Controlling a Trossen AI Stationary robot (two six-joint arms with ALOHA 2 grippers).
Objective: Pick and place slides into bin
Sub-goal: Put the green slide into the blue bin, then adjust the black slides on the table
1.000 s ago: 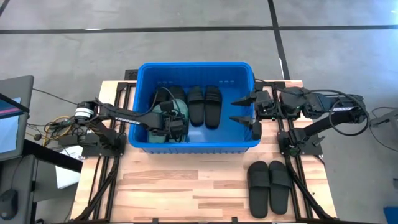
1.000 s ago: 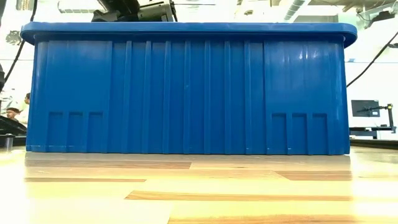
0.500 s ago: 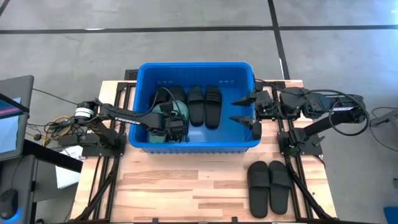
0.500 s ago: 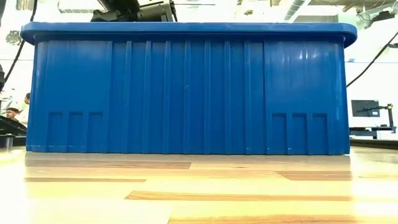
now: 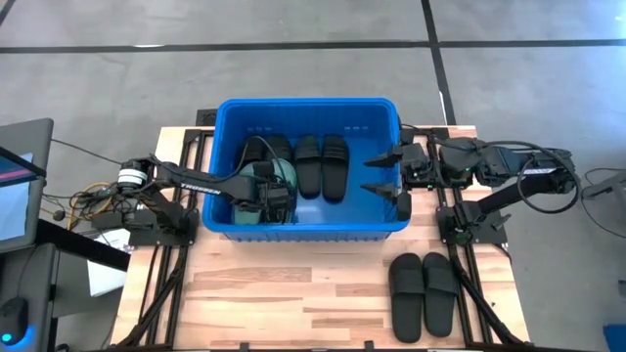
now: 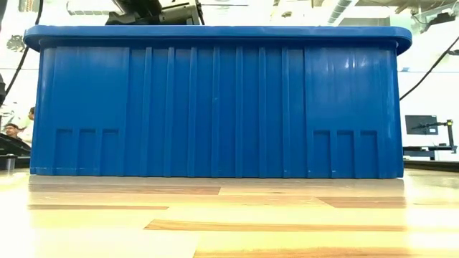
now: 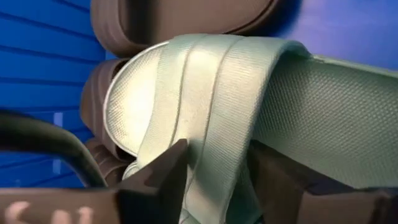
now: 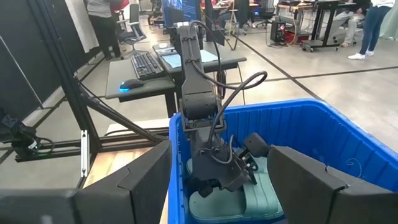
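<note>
The blue bin [image 5: 308, 102] stands mid-table and fills the low view [image 6: 215, 107]. My left gripper [image 7: 214, 168] reaches down into its left part, open, with one finger on each side of the strap of a sage green slide [image 7: 205, 93]. The green slide [image 5: 276, 179] lies on black slides [image 7: 180, 18] in the bin. Two more black slides [image 5: 321, 166] lie side by side on the bin's floor. My right gripper [image 5: 369, 173] hangs open over the bin's right side with nothing between its fingers. A pair of black slides [image 5: 423, 293] lies on the table at the near right. My left gripper has the green slide's strap [image 7: 208, 155] between its two parted fingers, which come from above and lie across the strap. Whether the fingers touch the strap I cannot tell. The slide lies on the black slides under it.
The bin's tall near wall hides everything behind it in the low view. Bare wooden table [image 5: 293, 293] spreads in front of the bin. Desks, monitors and people show beyond the table in the right wrist view, along with my left arm [image 8: 199, 112].
</note>
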